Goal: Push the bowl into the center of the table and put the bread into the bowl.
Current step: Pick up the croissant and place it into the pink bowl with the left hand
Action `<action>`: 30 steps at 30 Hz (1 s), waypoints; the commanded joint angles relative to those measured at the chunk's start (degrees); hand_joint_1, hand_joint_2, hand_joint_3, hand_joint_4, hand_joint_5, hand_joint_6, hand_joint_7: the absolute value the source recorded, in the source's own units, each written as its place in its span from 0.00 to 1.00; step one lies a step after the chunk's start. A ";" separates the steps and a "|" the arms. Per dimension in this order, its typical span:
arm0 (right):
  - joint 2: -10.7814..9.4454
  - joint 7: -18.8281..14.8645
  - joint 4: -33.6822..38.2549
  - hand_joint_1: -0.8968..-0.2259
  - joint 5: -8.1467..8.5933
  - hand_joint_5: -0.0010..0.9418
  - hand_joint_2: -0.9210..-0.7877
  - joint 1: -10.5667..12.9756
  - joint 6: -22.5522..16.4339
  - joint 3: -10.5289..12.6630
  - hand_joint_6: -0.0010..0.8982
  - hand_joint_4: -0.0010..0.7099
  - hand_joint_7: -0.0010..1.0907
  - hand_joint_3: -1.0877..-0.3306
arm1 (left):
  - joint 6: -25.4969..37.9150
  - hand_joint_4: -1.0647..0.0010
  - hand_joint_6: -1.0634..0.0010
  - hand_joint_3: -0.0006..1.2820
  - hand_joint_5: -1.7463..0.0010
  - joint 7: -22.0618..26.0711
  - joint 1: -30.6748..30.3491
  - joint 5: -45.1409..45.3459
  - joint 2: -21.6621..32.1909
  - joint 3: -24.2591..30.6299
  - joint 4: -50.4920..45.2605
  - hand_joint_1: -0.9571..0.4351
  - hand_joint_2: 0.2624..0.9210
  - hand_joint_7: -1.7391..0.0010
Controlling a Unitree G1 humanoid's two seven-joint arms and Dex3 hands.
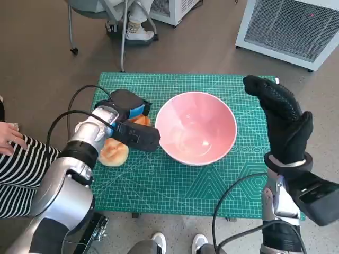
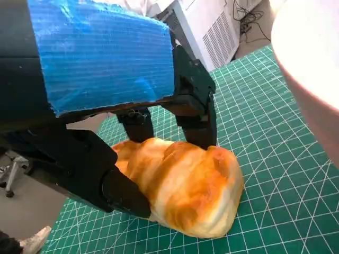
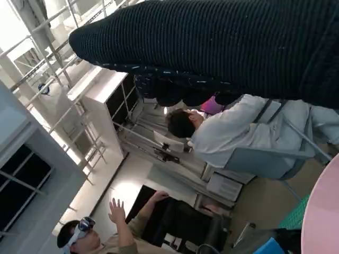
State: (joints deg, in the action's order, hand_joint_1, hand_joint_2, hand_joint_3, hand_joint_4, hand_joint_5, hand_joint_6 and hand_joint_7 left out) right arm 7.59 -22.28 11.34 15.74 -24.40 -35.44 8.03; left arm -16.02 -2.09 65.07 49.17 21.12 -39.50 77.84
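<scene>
The pink bowl [image 1: 196,127] stands about mid-table on the green mat [image 1: 159,185]; its rim also shows as bowl [image 2: 312,47] and bowl [image 3: 324,211]. A golden bread roll [image 2: 185,185] lies on the mat just left of the bowl, seen as an orange patch of roll [image 1: 142,120]. My left hand [image 1: 130,119] grips it, with fingers [image 2: 196,124] on its far side and the thumb [image 2: 114,188] on its near side. My right hand [image 1: 283,119] is raised to the right of the bowl, fingers spread, holding nothing.
A second bread roll [image 1: 113,152] lies on the mat beside my left wrist. A person's striped sleeve [image 1: 21,159] is at the left edge, a chair with feet [image 1: 130,26] beyond the table, and a white unit [image 1: 291,26] at the far right. Shoes [image 1: 177,243] stand at the near edge.
</scene>
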 commanded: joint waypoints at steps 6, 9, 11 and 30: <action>-0.28 0.64 0.79 0.31 -0.08 0.00 0.00 0.99 0.57 -0.04 0.10 0.22 0.35 0.54 | -1.52 0.33 0.40 0.04 0.34 -2.21 1.58 -1.94 2.25 2.61 -0.20 0.69 1.00 0.34; -0.29 0.68 0.78 0.31 -0.14 0.00 0.00 0.96 0.58 -0.10 0.10 0.22 0.36 0.54 | -2.34 0.33 0.40 0.04 0.35 -2.90 2.68 -2.56 2.86 3.63 -0.80 0.69 1.00 0.33; -0.27 0.66 0.81 0.31 -0.15 0.00 0.00 0.92 0.57 -0.12 0.10 0.22 0.36 0.54 | -2.91 0.33 0.40 0.04 0.36 -3.40 3.57 -3.29 3.27 4.50 -1.28 0.69 1.00 0.33; 0.06 0.21 0.64 0.34 0.07 0.00 0.00 0.81 0.62 -0.28 0.09 0.22 0.37 0.52 | -11.62 0.29 0.40 0.03 0.40 -13.96 4.90 -8.62 7.13 13.95 -18.85 0.69 1.00 0.31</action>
State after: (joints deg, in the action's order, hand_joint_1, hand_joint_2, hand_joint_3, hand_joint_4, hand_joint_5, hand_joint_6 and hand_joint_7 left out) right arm 7.57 -22.15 11.49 15.73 -24.40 -35.45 7.88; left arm -25.60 -13.79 70.39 41.72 27.50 -26.95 64.27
